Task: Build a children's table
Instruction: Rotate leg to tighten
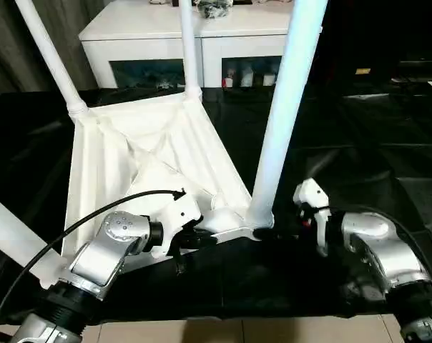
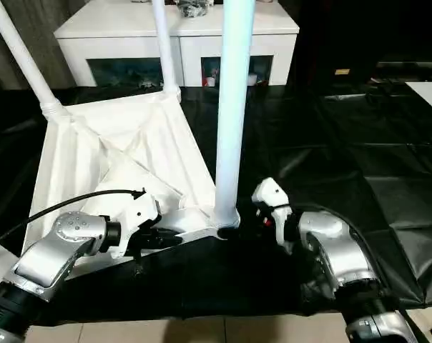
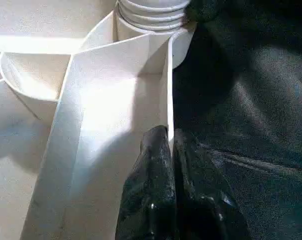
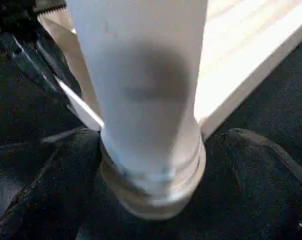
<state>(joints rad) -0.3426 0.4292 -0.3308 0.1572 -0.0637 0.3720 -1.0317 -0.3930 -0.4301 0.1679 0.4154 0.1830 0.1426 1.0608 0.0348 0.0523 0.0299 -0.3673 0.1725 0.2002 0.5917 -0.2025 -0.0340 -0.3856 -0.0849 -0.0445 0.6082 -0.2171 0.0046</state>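
Note:
The white tabletop lies upside down on the black cloth, ribbed underside up. Legs stand in its corner sockets: the near right leg, a far left leg, a far leg and a near left leg. My left gripper is shut on the tabletop's thin front rim, close to the near right socket. My right gripper is at the foot of the near right leg, one black finger on each side of its collar, not yet closed on it.
A white cabinet with glass doors stands behind the work surface. Black cloth covers the surface, wrinkled at the right. The surface's front edge and tiled floor lie just below my forearms. A black cable arcs over my left arm.

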